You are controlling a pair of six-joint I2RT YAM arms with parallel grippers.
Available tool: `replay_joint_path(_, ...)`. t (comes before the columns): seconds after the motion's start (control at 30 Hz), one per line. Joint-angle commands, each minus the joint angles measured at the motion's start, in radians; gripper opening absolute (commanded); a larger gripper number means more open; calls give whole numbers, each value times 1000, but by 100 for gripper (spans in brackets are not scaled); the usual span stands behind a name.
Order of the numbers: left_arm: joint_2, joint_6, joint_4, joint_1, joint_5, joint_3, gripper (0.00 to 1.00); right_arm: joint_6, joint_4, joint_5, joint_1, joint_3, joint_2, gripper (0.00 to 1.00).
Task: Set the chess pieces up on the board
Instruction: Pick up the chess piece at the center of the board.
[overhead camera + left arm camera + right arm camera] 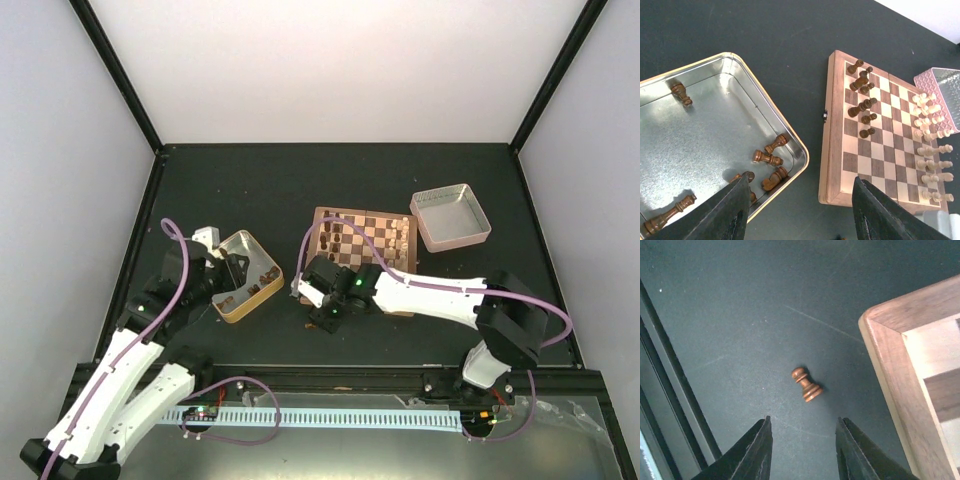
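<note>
Chess pieces point(862, 106): some standing on the board point(832, 150), others lying in the gold tin point(715, 130).
Dark pawn point(806, 384): lying on its side on the table point(740, 315) beside a board corner, just ahead of the right gripper point(802, 422).
Right jaws: apart, empty.
Left gripper point(801, 179): wide, empty, over the tin's rim.

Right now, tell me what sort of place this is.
Probably a robot test cell: plain white panels wall in a dark table, a robot arm reaches over it, and a chessboard sits staged.
</note>
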Motion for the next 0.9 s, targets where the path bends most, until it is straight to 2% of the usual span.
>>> replay_joint_path(0.0, 9, 11, -38, 7, 0, 46, 58, -163, 136, -61, 3, -55, 18, 36)
replay_joint_path(0.27, 19, -7, 27, 10, 8, 10, 61, -317, 375, -74, 4, -170, 43, 35)
replay_joint_path(0.43, 42, -14, 70, 14, 5, -13, 62, -405, 451, -73, 3, -202, 82, 34)
replay_joint_path(0.57, 65, 1, 72, 23, -27, 0, 63, -467, 404, -83, 3, -177, 126, 24)
replay_joint_path(0.73, 89, 36, 70, 33, -31, 7, 64, -530, 334, -119, 3, -174, 153, 23)
replay_joint_path(0.87, 112, 52, 72, 42, -20, 15, 64, -535, 319, -138, 3, -173, 178, 17)
